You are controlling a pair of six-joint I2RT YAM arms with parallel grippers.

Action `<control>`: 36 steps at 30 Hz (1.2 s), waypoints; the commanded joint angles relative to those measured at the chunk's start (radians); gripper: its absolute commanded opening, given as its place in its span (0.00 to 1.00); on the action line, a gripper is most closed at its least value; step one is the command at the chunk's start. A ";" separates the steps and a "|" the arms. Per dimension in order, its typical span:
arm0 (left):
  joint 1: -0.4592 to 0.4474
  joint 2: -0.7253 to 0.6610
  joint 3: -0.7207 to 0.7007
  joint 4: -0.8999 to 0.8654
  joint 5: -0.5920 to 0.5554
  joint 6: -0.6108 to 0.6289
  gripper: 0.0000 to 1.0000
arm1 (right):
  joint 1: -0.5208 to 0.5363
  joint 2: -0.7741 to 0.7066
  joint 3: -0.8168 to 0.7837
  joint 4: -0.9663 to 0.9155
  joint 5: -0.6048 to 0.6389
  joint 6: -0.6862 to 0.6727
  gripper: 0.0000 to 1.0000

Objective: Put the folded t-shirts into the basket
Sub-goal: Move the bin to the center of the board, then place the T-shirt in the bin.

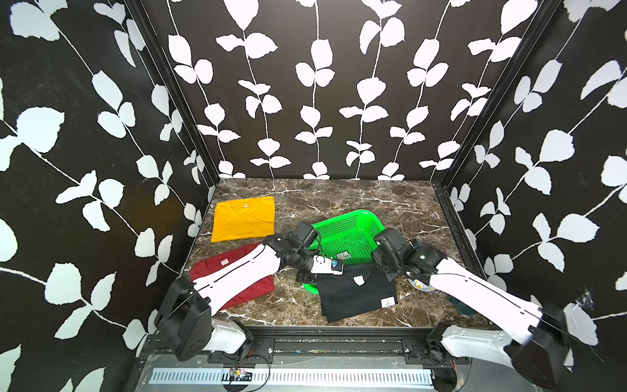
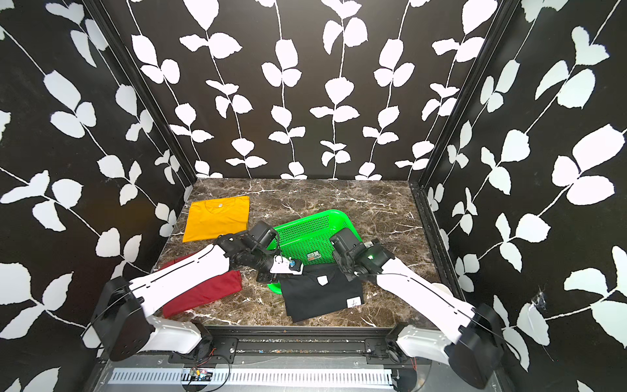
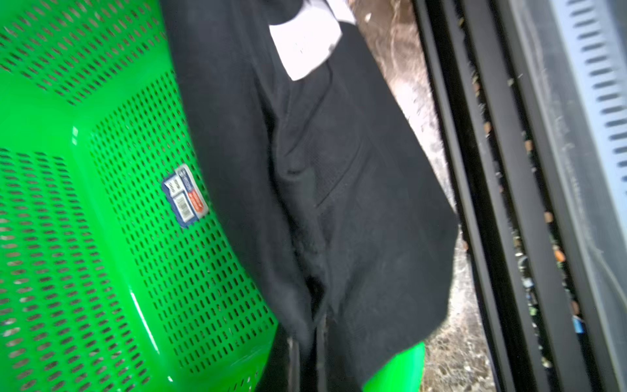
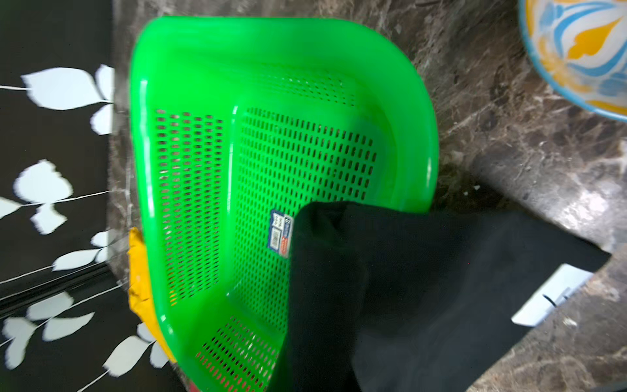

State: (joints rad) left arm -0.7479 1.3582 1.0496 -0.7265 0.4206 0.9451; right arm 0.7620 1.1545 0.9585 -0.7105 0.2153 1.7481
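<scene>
Bimanual cell, both arms at the basket.

**Basket.** The green basket [image 1: 360, 214] stands right of centre on the marble surface [image 1: 339, 197]. Its perforated floor is bare, with a small label [image 3: 185, 197] stuck near the middle.

**Black tee.** The black tee [image 1: 356, 295] drapes over the basket's front rim. Its far edge reaches inside as far as the label, while the larger part lies outside, toward the front edge of the surface. Two white tags show on it, one [image 1: 358, 280] at the collar and one [image 1: 388, 302] at the near right corner.

**Left end effector.** The left end effector [image 1: 314, 275] is pressed together on the tee's left far corner. In the left wrist view, dark fingers [image 3: 294, 359] pinch the cloth, which runs away from them.

**Right end effector.** The right end effector [image 1: 385, 271] is at the tee's right far corner, jaws closed. In the right wrist view, cloth covers the fingers and rises toward the camera, so it pinches the same tee.

**Other tees.** The yellow tee [image 1: 244, 219] lies flat at the far left of the surface, apart from the basket. The red tee [image 1: 217, 268] lies at the near left, partly under the left arm.

**Dish.** A patterned dish [image 4: 583, 51] sits on the right, mostly hidden behind the right arm in both top views.
</scene>
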 commanded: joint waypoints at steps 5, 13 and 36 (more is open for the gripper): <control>-0.002 -0.116 0.171 -0.212 0.112 -0.042 0.00 | 0.091 -0.093 0.125 -0.146 0.196 0.017 0.00; -0.004 -0.155 0.296 -0.257 0.105 -0.129 0.00 | 0.111 -0.023 0.338 -0.180 0.246 -0.072 0.00; 0.197 0.073 0.261 -0.119 -0.035 -0.103 0.00 | -0.011 0.344 0.404 -0.011 0.128 -0.062 0.00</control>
State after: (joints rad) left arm -0.5652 1.4261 1.3315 -0.8989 0.4103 0.8131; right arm 0.7696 1.4845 1.3758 -0.7845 0.3805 1.6764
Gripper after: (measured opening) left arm 0.067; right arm 0.087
